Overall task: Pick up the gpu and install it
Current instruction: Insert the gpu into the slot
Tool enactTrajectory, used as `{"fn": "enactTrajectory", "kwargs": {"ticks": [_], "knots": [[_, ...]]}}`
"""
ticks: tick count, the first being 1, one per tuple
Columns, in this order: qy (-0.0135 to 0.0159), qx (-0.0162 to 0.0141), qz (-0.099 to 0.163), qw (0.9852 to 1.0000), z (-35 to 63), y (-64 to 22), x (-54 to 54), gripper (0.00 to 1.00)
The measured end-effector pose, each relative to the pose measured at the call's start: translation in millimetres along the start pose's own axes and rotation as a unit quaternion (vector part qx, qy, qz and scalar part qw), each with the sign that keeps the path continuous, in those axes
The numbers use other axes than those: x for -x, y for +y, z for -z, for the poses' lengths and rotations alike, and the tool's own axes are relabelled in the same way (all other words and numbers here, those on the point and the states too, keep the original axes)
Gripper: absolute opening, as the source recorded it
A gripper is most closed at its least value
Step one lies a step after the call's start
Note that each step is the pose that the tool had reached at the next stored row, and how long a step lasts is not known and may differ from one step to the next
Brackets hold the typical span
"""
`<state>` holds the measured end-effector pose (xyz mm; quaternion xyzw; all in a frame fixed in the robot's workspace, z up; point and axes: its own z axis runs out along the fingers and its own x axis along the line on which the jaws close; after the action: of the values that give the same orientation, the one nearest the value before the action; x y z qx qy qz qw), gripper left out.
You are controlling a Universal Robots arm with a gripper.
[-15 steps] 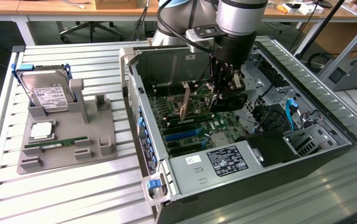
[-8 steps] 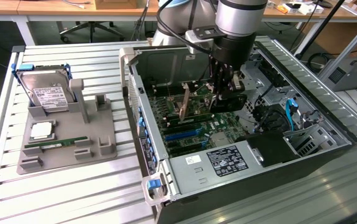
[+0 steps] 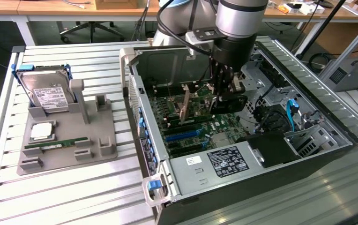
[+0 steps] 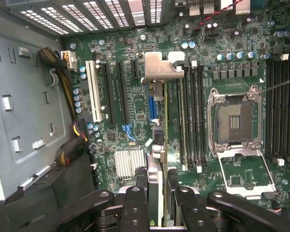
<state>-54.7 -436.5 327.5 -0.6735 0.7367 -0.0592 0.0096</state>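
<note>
The gpu (image 3: 186, 107) is a thin card standing on edge inside the open computer case (image 3: 329, 154), low over the motherboard's expansion slots (image 4: 108, 92). In the wrist view it is seen edge-on, its silver bracket (image 4: 162, 67) at the far end towards the case's rear slot openings. My gripper (image 3: 226, 101) reaches down into the case and is shut on the near end of the card, one black finger (image 4: 135, 208) on each side of it. I cannot tell whether the card's edge sits in a slot.
On the exterior view's left, a grey holder (image 3: 98, 140) carries a hard drive (image 3: 48, 93), a green RAM stick (image 3: 57, 143) and a small square chip (image 3: 41, 131). Around the card are the open CPU socket (image 4: 237, 118), bundled cables (image 4: 67, 140) and the power supply (image 3: 223, 161).
</note>
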Motion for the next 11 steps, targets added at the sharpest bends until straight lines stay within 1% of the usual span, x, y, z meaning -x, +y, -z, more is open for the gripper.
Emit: {"fn": "enactTrajectory", "kwargs": {"ticks": [11], "knots": [[0.0001, 0.0, 0.0, 1.0, -2.1, 1.1, -1.7, 0.27]]}}
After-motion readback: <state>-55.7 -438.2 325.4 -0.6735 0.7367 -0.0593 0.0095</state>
